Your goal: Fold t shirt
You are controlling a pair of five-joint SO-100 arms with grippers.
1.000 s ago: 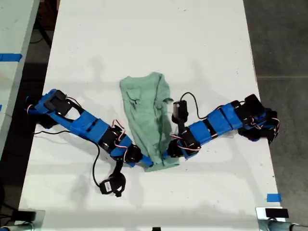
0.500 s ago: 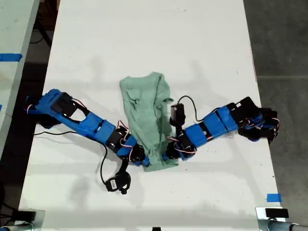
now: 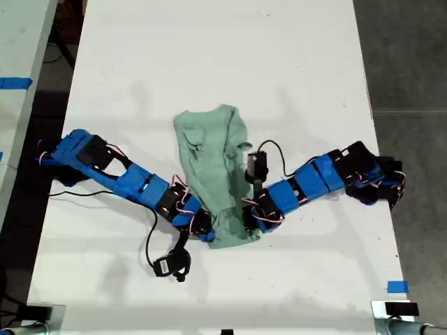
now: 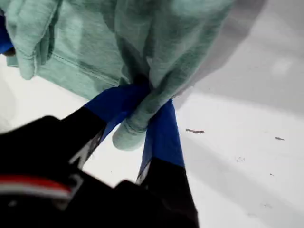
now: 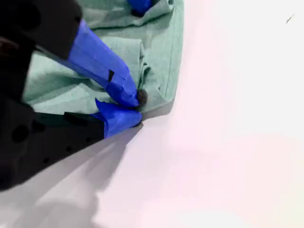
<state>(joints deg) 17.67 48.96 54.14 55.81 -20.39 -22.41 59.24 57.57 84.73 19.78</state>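
Mint-green fabric, the t shirt lies mid-table, already narrowed into a long strip w/ sides folded in, running from the far end down to the near hem. So lengthwise folds look done; the crosswise fold, near end over far end, seems left.

Both arms meet at the near hem. The first wrist view shows the first gripper w/ blue jaws pinched together on a bunched bit of hem, cloth lifted & hanging off the table. The second wrist view shows the second gripper w/ jaws closed on a corner of the shirt, cloth mostly flat on the table beside it.

In the exterior view one gripper sits at the hem's left corner, the other at its right corner; which is first or second can't be told for sure from the wrist views. Rest of the shirt stretches away from both grippers toward the far side, wrinkled, not held.
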